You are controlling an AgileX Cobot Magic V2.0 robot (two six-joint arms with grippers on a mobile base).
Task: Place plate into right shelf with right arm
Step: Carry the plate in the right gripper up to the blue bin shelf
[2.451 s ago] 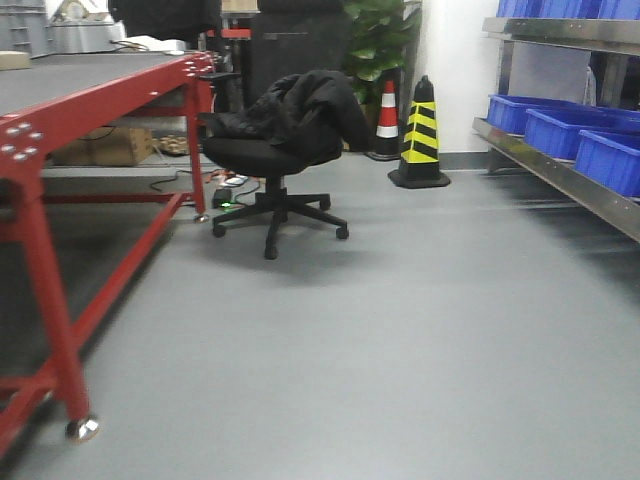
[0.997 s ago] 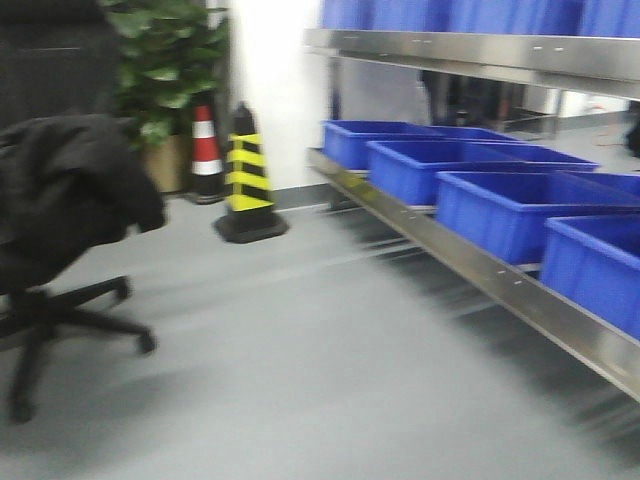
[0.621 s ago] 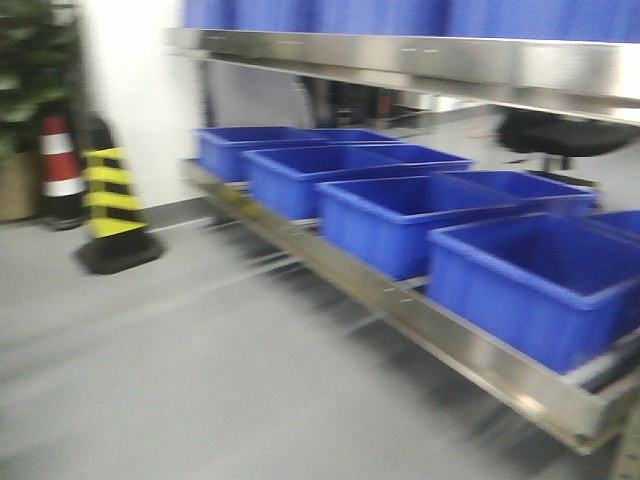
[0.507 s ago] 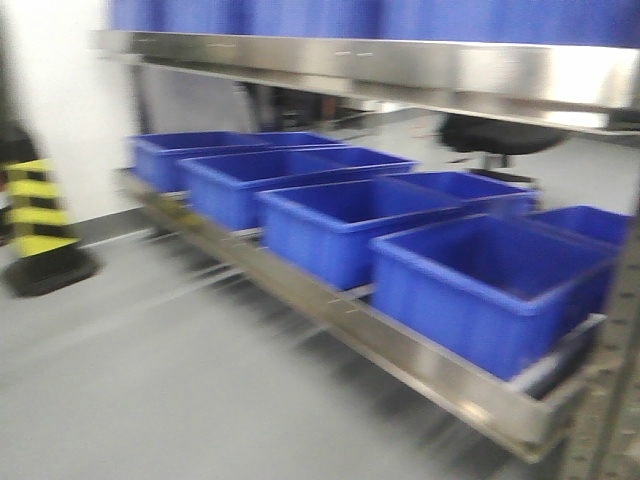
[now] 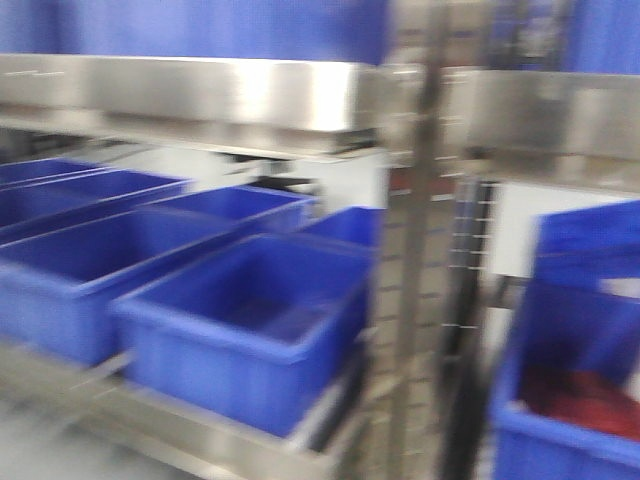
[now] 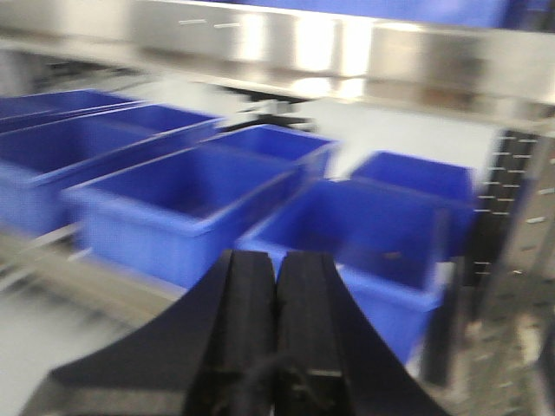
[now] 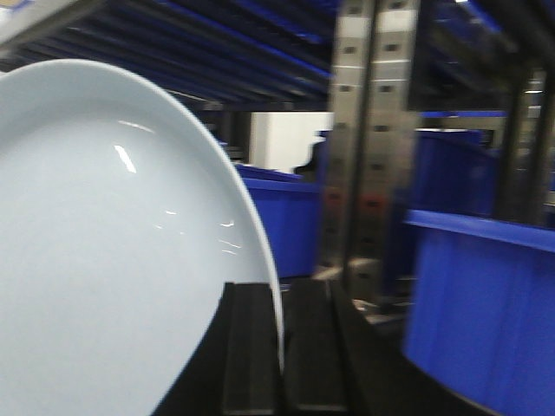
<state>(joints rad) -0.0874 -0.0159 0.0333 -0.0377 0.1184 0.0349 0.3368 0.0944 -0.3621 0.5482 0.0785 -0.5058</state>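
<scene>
In the right wrist view my right gripper (image 7: 279, 299) is shut on the rim of the pale blue-white plate (image 7: 104, 251), which stands on edge and fills the left half of the view. Ahead of it is a perforated steel upright (image 7: 362, 147) of the right shelf. In the front view the steel shelf rail (image 5: 200, 95) and an upright (image 5: 415, 270) fill the frame, blurred. In the left wrist view my left gripper (image 6: 276, 264) is shut and empty, facing the shelf rail (image 6: 286, 43). The plate and both grippers are out of the front view.
Several blue plastic bins (image 5: 250, 330) sit in a row on the lower rail, also in the left wrist view (image 6: 182, 208). A further blue bin (image 5: 575, 370) right of the upright holds something red. Blue bins (image 7: 486, 303) stand right of the plate.
The front view has swung right, from the red table, chair and cones to close in front of the steel shelf and blue bins. The view is still blurred by motion.
</scene>
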